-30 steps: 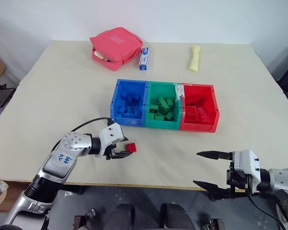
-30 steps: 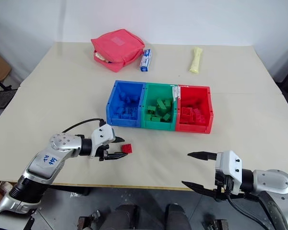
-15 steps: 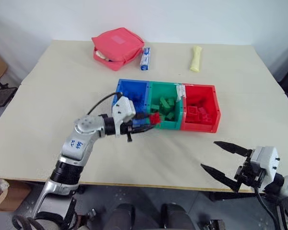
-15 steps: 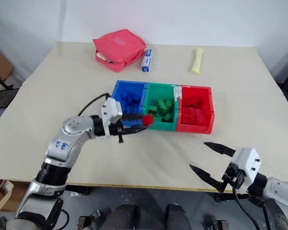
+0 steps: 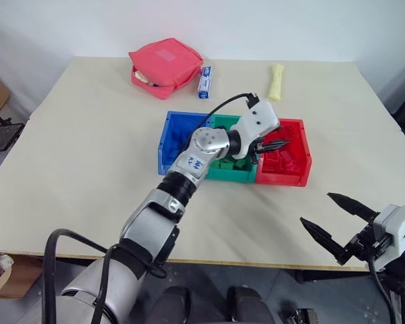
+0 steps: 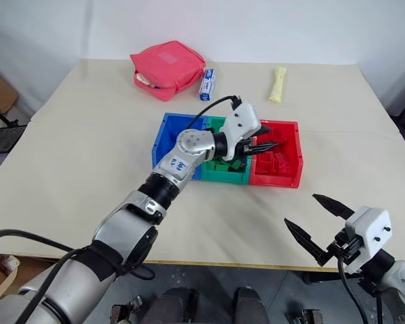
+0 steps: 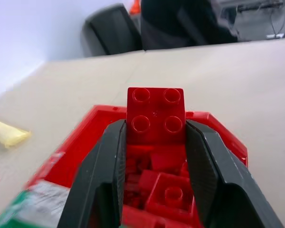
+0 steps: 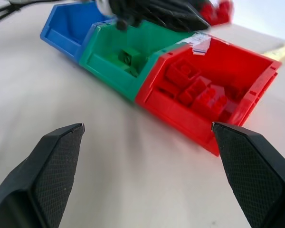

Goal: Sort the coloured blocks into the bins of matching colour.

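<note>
Red 4-stud block (image 7: 156, 117), now over red bin (image 7: 218, 128)

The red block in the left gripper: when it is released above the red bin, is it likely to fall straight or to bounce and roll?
The red block looks like hard, light plastic, so it may bounce a little on the bricks piled in the red bin. Its square, flat-sided shape makes rolling unlikely; it should probably settle quickly. The left gripper pinches its smooth sides, so it will likely slip out cleanly.
</note>
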Available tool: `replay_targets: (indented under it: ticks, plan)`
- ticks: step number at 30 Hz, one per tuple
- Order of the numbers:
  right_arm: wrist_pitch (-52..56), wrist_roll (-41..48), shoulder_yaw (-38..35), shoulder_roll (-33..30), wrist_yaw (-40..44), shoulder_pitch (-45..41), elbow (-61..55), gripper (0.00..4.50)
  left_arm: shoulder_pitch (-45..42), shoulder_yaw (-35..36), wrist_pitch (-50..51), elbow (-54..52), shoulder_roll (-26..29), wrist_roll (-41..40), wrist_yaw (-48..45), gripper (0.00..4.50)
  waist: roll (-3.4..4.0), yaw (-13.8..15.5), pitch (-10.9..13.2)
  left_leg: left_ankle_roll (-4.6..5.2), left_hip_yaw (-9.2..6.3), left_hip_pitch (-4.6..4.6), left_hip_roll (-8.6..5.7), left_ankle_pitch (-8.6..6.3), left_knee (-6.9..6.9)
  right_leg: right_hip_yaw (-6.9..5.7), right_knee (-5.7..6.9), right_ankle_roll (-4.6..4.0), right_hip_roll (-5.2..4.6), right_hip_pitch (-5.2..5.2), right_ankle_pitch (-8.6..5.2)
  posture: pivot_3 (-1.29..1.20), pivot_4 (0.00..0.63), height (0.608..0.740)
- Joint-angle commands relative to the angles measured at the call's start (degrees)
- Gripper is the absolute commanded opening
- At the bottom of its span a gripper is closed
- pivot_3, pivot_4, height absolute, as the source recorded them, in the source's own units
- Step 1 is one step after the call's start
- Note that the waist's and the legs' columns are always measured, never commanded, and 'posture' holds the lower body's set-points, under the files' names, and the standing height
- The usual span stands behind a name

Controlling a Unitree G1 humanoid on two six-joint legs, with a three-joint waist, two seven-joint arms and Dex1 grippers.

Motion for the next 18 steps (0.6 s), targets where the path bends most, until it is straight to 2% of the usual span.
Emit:
replay_targets:
  ticks: [1, 5, 8, 11, 13, 18]
  plan:
    - [0.3, 0.9, -0.2, 0.4, -2.2, -0.8, -3.5, 4.5, -3.6, 0.9, -2.0, 4.8, -0.9, 1.7, 1.1, 2.41, -0.01, -0.1, 0.0, 0.0, 0.0, 0.0, 0.0, 0.0, 0.01, 0.01, 0.01, 0.0, 0.0, -0.01, 0.0, 0.0, 0.15, 0.74]
    - [1.7, 1.0, 0.4, 0.2, -3.8, -1.5, -5.2, 4.5, -3.8, 2.7, -4.4, 4.9, 0.3, 1.3, -0.3, 3.67, 0.0, -0.2, 0.0, 0.0, 0.0, -0.01, 0.02, 0.0, 0.01, 0.03, 0.05, 0.0, -0.01, -0.05, 0.0, 0.0, 0.15, 0.74]
    - [2.7, 1.1, 0.7, -0.1, -4.3, -1.9, -6.0, 4.5, -1.4, 4.3, -5.6, -0.1, 2.7, -0.8, -5.3, 4.47, 0.01, -0.3, 0.0, -0.01, 0.0, -0.01, 0.01, 0.0, 0.0, 0.03, 0.05, 0.0, -0.02, -0.06, 0.0, 0.0, 0.15, 0.74]
    - [3.3, 0.9, 1.0, -1.2, -3.7, -2.8, -5.8, 4.5, 3.2, 5.3, -4.6, -9.2, 6.2, -3.7, -12.0, 4.47, 0.04, -0.6, 0.0, -0.03, 0.0, -0.01, 0.03, 0.01, -0.01, 0.04, 0.06, 0.0, -0.07, -0.06, 0.0, 0.0, 0.15, 0.74]
    - [3.6, 0.6, 1.7, -3.0, -1.9, -4.6, -4.0, 4.5, 10.1, 5.1, -3.8, -21.3, 11.7, -7.1, -20.1, 4.47, 0.13, -1.2, -0.1, -0.03, -0.01, -0.01, 0.03, 0.01, -0.01, 0.05, 0.07, 0.0, -0.13, -0.06, 0.0, 0.0, 0.15, 0.74]
    - [3.0, 0.6, 3.3, -5.9, 2.5, -7.8, 0.1, 4.5, 24.4, 6.3, 7.7, -43.4, 24.9, -11.6, -26.7, 4.47, 0.17, -1.6, -0.1, -0.14, 0.02, 0.08, 0.23, -0.01, -0.05, 0.14, 0.07, -0.03, -0.15, -0.06, 0.01, 0.0, 0.15, 0.74]
